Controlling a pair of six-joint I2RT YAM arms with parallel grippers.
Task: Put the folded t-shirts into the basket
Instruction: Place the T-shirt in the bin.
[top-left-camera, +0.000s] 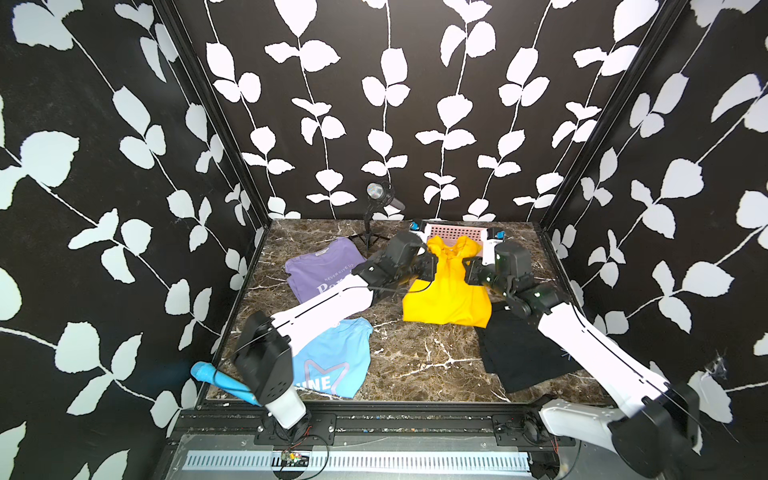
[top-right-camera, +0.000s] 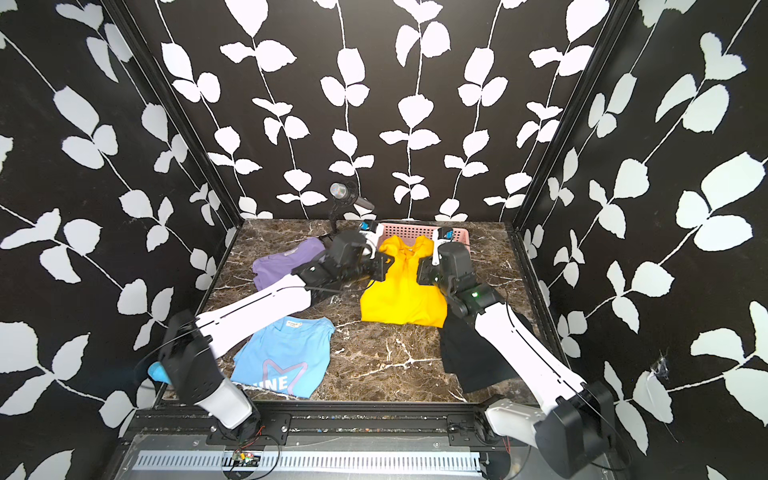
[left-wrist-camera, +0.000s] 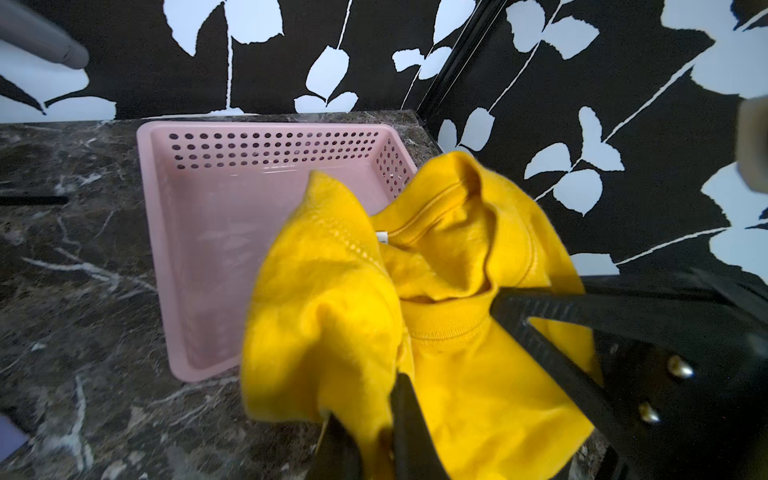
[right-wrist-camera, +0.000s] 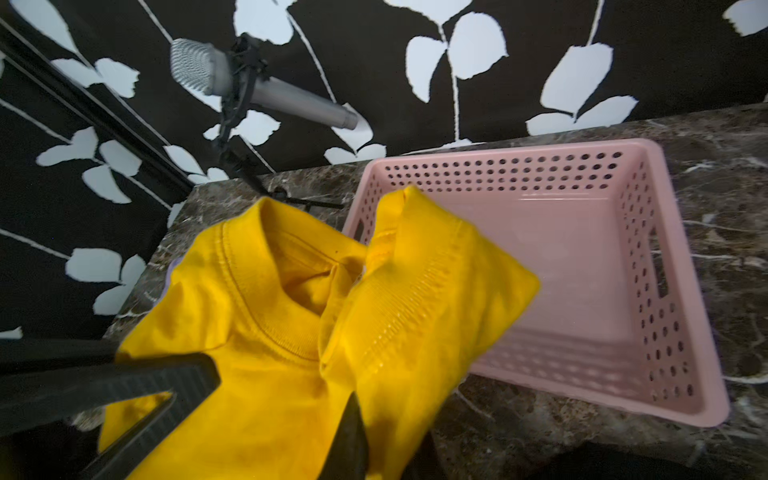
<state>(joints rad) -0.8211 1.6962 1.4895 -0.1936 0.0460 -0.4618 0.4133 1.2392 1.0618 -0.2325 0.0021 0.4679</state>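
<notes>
In both top views the yellow t-shirt (top-left-camera: 446, 291) (top-right-camera: 401, 295) hangs between my two grippers, its collar end lifted at the near rim of the pink basket (top-left-camera: 455, 232) (top-right-camera: 415, 230) and its hem on the table. My left gripper (top-left-camera: 431, 253) (left-wrist-camera: 370, 415) is shut on one shoulder fold. My right gripper (top-left-camera: 469, 264) (right-wrist-camera: 386, 424) is shut on the other. The basket (left-wrist-camera: 208, 232) (right-wrist-camera: 582, 257) holds nothing. The purple t-shirt (top-left-camera: 316, 266), the light blue t-shirt (top-left-camera: 336, 357) and the black t-shirt (top-left-camera: 519, 353) lie flat on the table.
A microphone on a small tripod (top-left-camera: 376, 195) (right-wrist-camera: 232, 79) stands at the back, left of the basket. A blue tube (top-left-camera: 216, 376) lies off the table's front left corner. Patterned walls close in the marble table (top-left-camera: 415, 353) on three sides.
</notes>
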